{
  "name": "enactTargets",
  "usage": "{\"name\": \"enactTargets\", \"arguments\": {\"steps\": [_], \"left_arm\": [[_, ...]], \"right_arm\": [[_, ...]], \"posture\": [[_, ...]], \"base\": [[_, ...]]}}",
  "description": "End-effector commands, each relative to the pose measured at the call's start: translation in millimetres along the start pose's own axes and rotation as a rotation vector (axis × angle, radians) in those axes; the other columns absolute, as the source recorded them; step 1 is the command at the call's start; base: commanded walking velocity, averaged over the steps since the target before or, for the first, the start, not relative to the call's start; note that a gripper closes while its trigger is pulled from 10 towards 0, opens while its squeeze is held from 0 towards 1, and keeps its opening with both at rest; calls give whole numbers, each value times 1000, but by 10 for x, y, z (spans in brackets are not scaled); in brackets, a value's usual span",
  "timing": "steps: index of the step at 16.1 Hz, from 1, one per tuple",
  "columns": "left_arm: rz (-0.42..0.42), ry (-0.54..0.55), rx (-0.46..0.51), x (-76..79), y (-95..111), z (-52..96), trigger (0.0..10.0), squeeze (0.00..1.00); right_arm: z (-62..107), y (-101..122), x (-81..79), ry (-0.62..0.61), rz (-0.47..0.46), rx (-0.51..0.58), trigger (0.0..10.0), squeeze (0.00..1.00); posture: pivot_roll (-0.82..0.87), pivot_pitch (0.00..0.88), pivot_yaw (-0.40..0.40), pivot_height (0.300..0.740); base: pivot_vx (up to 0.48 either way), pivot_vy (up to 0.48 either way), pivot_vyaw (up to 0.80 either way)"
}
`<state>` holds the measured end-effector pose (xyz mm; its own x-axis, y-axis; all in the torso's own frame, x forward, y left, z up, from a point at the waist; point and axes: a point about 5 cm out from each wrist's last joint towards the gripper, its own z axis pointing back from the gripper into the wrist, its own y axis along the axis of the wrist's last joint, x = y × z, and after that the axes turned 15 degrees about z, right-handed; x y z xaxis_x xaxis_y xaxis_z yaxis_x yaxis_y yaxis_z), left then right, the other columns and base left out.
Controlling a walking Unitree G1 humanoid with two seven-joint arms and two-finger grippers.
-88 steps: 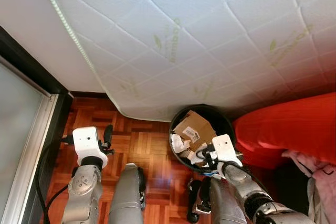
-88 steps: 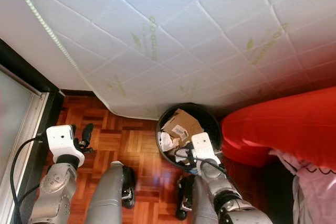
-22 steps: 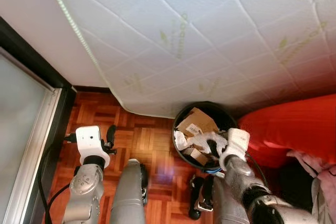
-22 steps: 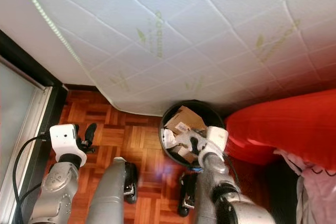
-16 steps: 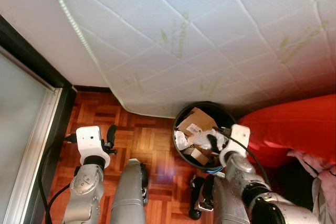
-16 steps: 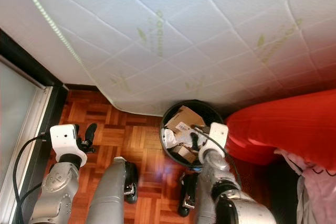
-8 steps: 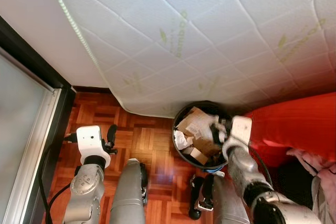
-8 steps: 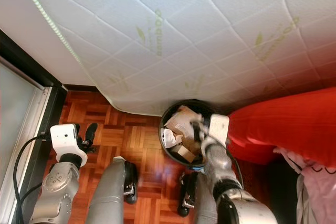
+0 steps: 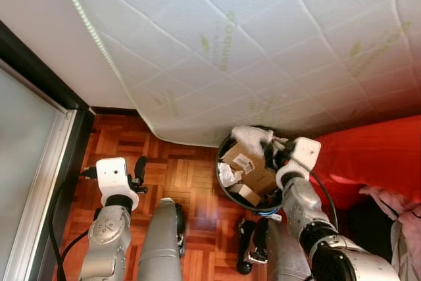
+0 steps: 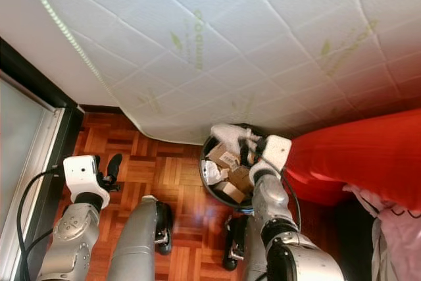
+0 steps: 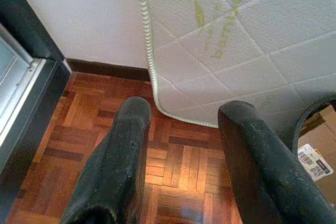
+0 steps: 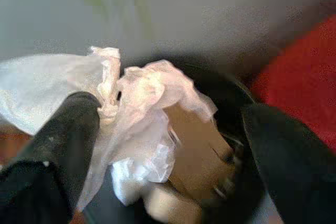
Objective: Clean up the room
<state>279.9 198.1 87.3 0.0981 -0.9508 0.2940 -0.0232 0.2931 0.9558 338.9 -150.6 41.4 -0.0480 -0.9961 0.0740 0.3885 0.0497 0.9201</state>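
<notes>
A round black bin [image 9: 223, 162] stands on the parquet floor at the foot of a leaning mattress; it holds cardboard [image 9: 260, 179] and white paper [image 9: 225, 176]. My right gripper [image 9: 273, 147] is raised over the bin's far rim. Its fingers stand wide apart in the right wrist view, and a crumpled white plastic bag [image 12: 136, 93] is draped over one finger [image 12: 63, 140]. The bag [image 9: 248, 137] hangs above the bin's opening. My left gripper [image 11: 188, 106] is open and holds nothing, low over the floor to the left of the bin.
A white quilted mattress [image 9: 230, 44] leans overhead and behind the bin. Red bedding [image 9: 375, 156] presses against the bin's right side, with pale cloth [image 9: 395, 208] beyond it. A black-framed glass door [image 9: 26, 182] runs along the left. Bare parquet [image 9: 177, 176] lies between.
My right gripper rose out of the bin toward its far rim, lifting the white plastic bag with it. The left arm stayed where it was.
</notes>
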Motion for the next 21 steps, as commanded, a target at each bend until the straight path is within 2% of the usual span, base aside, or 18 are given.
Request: {"name": "enactTargets", "arguments": {"steps": [1,2,3,5,6,7,8,9,10,11,12,13,14,15,16,17,18,21], "left_arm": [[-1,21,-39,-55,-94,70,10000,0],[-1,22,-40,-52,-96,73,10000,0],[-1,22,-40,-52,-98,74,10000,0],[-1,22,-41,-56,-99,77,10000,0],[-1,23,-42,-63,-103,77,10000,0],[0,23,-43,-66,-107,78,10000,0],[1,22,-44,-64,-111,76,10000,0],[1,22,-45,-63,-114,75,10000,0],[1,21,-46,-60,-116,75,10000,0],[0,25,-47,-81,-118,81,10000,0],[0,26,-48,-84,-120,83,10000,0],[-1,26,-49,-82,-124,82,10000,0],[0,23,-49,-73,-128,77,10000,0],[0,23,-49,-72,-127,76,10000,0],[0,23,-47,-72,-124,72,10000,0],[0,23,-46,-74,-122,70,10000,0],[-1,25,-46,-78,-121,70,10000,0],[-1,23,-48,-71,-128,74,10000,0]], "right_arm": [[106,-437,20,-14,86,-226,10000,0],[142,-538,36,-31,36,-273,10000,0],[138,-523,37,-35,1,-252,10000,0],[78,-245,-13,-2,-87,-40,10000,0],[55,-21,-43,17,-128,118,10000,0],[45,-76,-53,4,-79,41,10000,0],[68,-280,-52,-12,26,-134,10000,0],[92,-384,-46,-18,78,-216,10000,0],[126,-493,-27,-27,87,-281,10000,0],[58,-128,-41,3,-117,26,10000,0],[52,-7,-50,16,-171,121,10000,0],[49,37,-53,19,-195,150,10000,0],[45,-192,11,-66,-245,-82,10000,0],[61,-289,31,-94,-243,-168,10000,0],[108,-457,93,-157,-298,-283,10000,0],[125,-501,129,-175,-297,-295,10000,0],[115,-466,128,-156,-268,-255,10000,0],[63,-248,47,-61,-240,-80,10000,0]], "posture": [[231,445,-9,646],[237,447,-7,646],[237,447,-7,646],[233,451,-5,646],[231,450,-5,646],[228,450,-6,646],[228,446,-7,646],[228,446,-7,646],[231,445,-9,646],[236,449,-5,646],[228,450,-6,646],[229,449,-6,646],[230,447,-6,646],[230,447,-6,646],[236,442,-7,646],[238,443,-7,646],[234,443,-6,646],[231,438,-6,646]], "base": [[0,0,0],[0,0,0],[0,0,0],[0,0,0],[0,0,0],[0,0,0],[0,0,0],[0,0,0],[0,0,0],[0,0,0],[0,0,0],[0,0,0],[0,0,0],[0,0,0],[0,0,0],[0,0,0],[0,0,0],[0,0,0]]}}
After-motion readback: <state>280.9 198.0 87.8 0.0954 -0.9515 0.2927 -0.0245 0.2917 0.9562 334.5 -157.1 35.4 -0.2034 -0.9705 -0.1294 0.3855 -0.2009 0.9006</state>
